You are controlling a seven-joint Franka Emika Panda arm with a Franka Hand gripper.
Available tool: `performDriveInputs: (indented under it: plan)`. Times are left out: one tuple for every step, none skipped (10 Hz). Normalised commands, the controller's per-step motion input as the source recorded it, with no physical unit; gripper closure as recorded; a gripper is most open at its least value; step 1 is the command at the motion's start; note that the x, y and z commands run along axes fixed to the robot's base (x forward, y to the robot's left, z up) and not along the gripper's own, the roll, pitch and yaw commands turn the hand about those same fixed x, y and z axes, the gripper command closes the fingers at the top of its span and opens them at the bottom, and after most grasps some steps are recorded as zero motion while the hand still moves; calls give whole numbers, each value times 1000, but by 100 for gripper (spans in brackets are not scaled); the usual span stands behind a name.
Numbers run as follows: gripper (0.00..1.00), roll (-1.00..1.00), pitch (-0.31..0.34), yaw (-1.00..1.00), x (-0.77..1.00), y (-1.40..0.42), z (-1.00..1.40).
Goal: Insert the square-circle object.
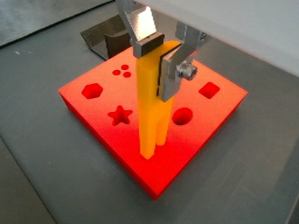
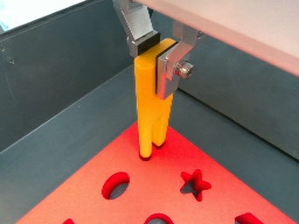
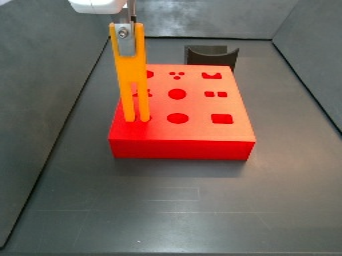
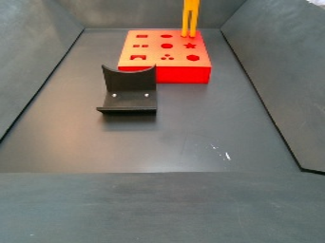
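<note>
The orange-yellow square-circle object (image 1: 149, 101) is held upright at its top end, clamped between the gripper's (image 1: 160, 54) jaws, above a corner of the red block (image 3: 187, 115). In a wrist view its two prongs (image 2: 149, 140) are seen reaching the block's top face near one edge; whether they sit inside a hole cannot be told. Star, round and square holes lie open across the rest of the block. A dark grey curved piece (image 4: 127, 90) rests on the bench (image 4: 191, 142), in front of the block in one side view and just behind it in another (image 3: 211, 53). Grey walls enclose the bench.
</note>
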Motion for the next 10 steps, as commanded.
performDriveInputs:
  plan:
    - [100, 59, 3, 0, -57, 91, -140]
    - [100, 59, 34, 0, 17, 0, -51]
    - [100, 97, 60, 0, 143, -71, -46]
    - [100, 146, 86, 0, 126, -160, -126]
    - [100, 214, 147, 0, 163, -237, -257]
    - [100, 304, 226, 0, 220, -271, -377]
    - [100, 266, 204, 0, 283, -200, -466]
    - [100, 251, 207, 0, 303, -160, -446]
    - [100, 74, 189, 0, 417, -26, -646]
    - [100, 0, 143, 0, 420, 0, -883]
